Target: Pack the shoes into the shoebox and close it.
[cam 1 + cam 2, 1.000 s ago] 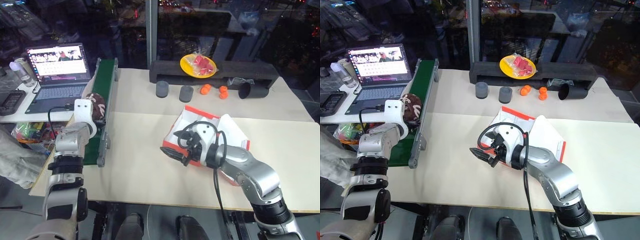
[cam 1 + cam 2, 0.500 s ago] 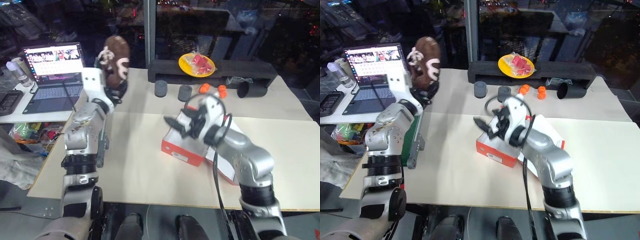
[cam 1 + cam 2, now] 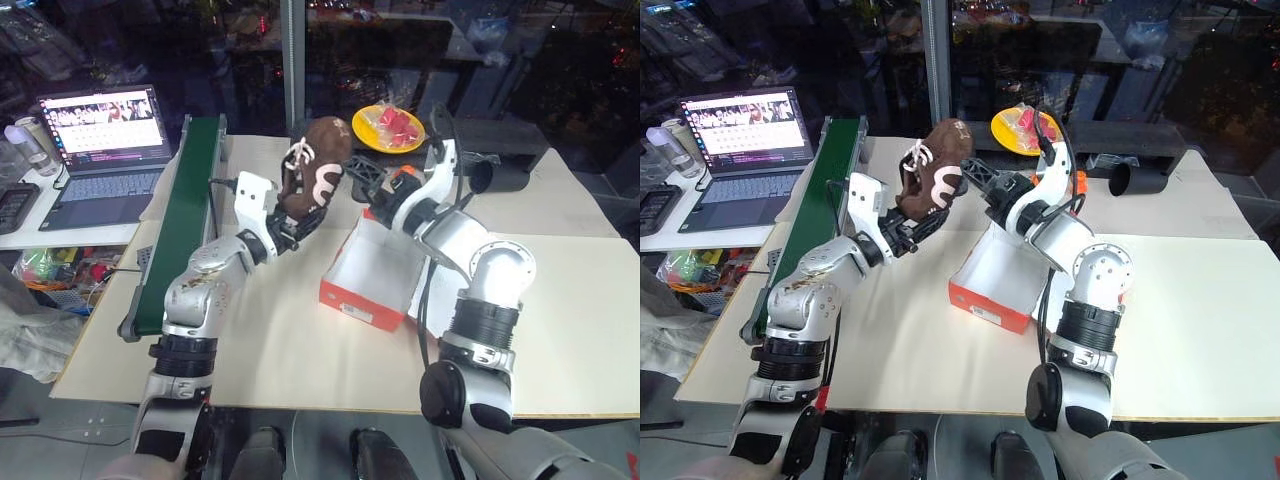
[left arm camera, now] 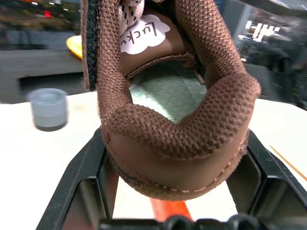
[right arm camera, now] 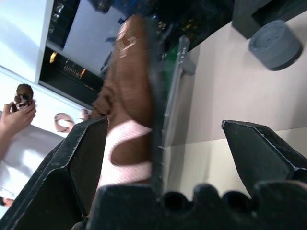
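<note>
One brown shoe [image 3: 316, 168] with white curvy stripes hangs in the air left of the shoebox, and my left gripper [image 3: 293, 217] is shut on its heel. In the left wrist view the shoe's heel [image 4: 177, 124] sits gripped between both black fingers [image 4: 85, 168]. The red-orange shoebox [image 3: 368, 272] lies open on the table, white inside, its lid folded out to the right under my right arm. My right gripper [image 3: 358, 183] hovers over the box's far end, open and holding nothing, right beside the shoe's toe [image 5: 127, 103].
A green conveyor belt [image 3: 185, 205] runs along the table's left edge, with a laptop [image 3: 100, 130] beyond it. At the back stand a yellow plate [image 3: 390, 125], a black cup [image 3: 495, 175] and a grey cup [image 5: 276, 43]. A person's hand [image 5: 19, 112] holds a small brown thing.
My left gripper lifted the shoe off the conveyor belt and carried it right, up beside the box. My right gripper rose from the box's front and rolled round to the shoe's toe.
</note>
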